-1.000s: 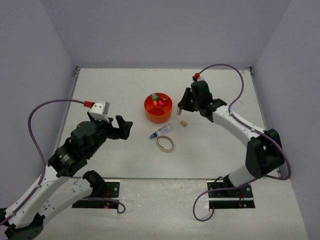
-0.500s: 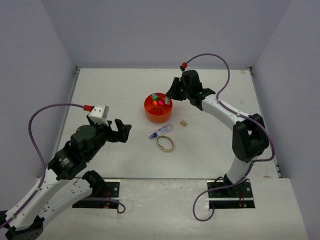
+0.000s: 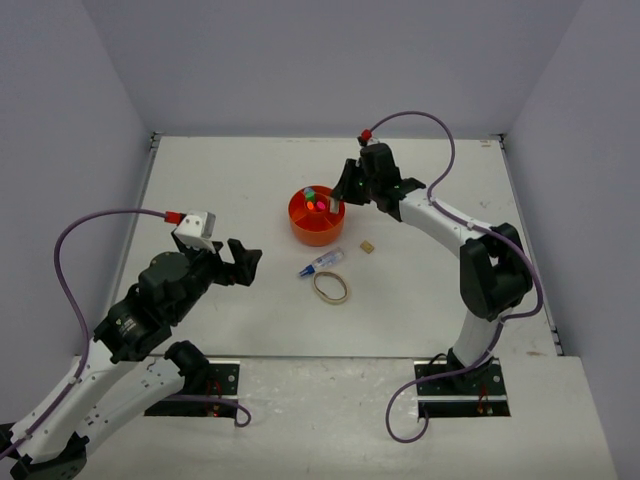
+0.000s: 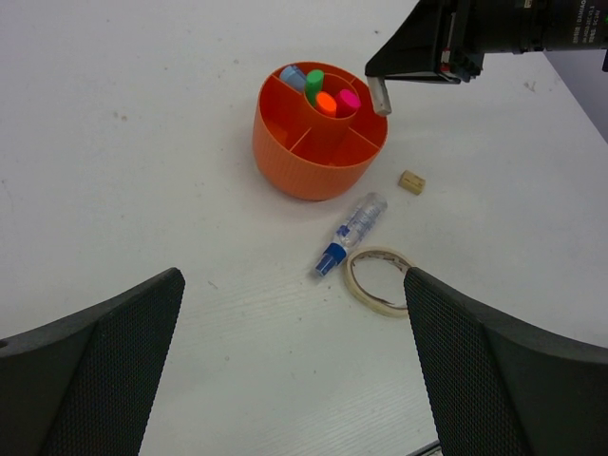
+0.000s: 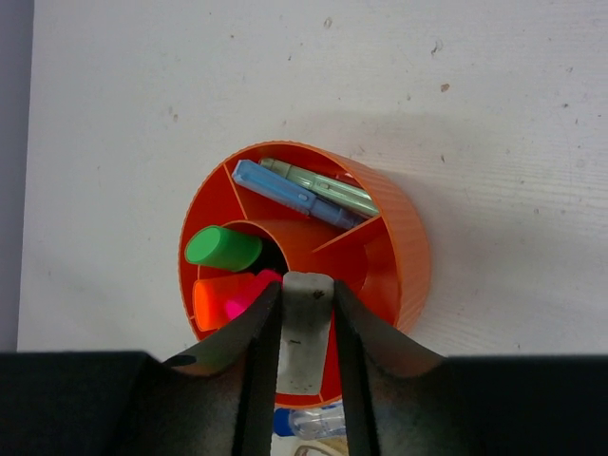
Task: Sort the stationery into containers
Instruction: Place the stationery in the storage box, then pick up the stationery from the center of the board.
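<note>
The round orange organizer stands mid-table. Green, orange and pink highlighters fill its centre cup, and pastel markers lie in a ring compartment. My right gripper hangs just above the organizer's near-right side, shut on a small grey-white block. A blue-tipped pen, a tan roll of tape and a small tan block lie on the table. My left gripper is open, well left of them.
White walls close in the table on three sides. The right arm reaches in from the right above the table. Purple cables loop off both arms.
My right gripper has carried the grey-white block leftward, from beside the organizer's right to above it. The left arm has barely shifted and stays open.
</note>
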`<state>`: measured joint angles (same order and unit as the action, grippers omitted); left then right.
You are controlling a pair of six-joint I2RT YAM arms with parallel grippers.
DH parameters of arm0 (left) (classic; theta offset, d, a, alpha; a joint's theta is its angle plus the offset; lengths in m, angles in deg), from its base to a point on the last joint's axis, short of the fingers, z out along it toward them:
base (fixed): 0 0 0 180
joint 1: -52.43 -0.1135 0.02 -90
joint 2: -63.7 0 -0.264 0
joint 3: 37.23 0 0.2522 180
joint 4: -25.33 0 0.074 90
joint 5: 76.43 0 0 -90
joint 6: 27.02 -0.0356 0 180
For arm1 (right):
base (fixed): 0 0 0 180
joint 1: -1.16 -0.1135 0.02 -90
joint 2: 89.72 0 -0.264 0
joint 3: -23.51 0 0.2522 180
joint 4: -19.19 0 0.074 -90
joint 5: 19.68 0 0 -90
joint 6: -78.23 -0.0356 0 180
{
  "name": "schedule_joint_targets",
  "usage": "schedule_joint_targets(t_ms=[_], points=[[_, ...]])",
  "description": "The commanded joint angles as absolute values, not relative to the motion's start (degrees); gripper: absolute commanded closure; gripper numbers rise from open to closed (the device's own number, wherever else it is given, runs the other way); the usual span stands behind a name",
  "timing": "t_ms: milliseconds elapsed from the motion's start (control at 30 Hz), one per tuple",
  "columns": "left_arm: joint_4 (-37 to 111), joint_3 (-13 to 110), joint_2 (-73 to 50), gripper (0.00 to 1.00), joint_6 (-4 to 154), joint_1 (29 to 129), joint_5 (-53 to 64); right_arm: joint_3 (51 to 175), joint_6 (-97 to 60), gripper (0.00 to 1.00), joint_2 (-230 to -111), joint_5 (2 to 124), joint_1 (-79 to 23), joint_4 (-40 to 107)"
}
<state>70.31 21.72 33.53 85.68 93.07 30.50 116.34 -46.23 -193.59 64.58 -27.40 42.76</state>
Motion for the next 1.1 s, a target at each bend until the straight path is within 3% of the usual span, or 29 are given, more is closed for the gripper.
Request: schedule_joint_targets(t_ms=[0,67,200,667,1067], points=[[69.1,21.4,33.9,0.0,83.5,93.1,30.4,117.5,-46.7,0.62,-193.7,66.0,-27.8,42.3],[69.1,21.4,34.0,0.0,83.5,93.1,30.4,117.7,-46.6,0.53,-193.4,66.3,-27.8,42.8],[69.1,21.4,34.1,0.0,83.5,93.1,30.4,117.5,-46.1,0.44,-192.4,67.5,-27.6,43.8],[68.9,21.2,34.9,0.0,83.5,93.0,30.4,104.2,-37.2,0.46,-181.9,77.9,-27.7,57.8],[68.9,21.0,36.1,0.0,83.7,93.1,30.7,116.7,-30.0,0.51,-200.5,81.4,-27.7,67.8]])
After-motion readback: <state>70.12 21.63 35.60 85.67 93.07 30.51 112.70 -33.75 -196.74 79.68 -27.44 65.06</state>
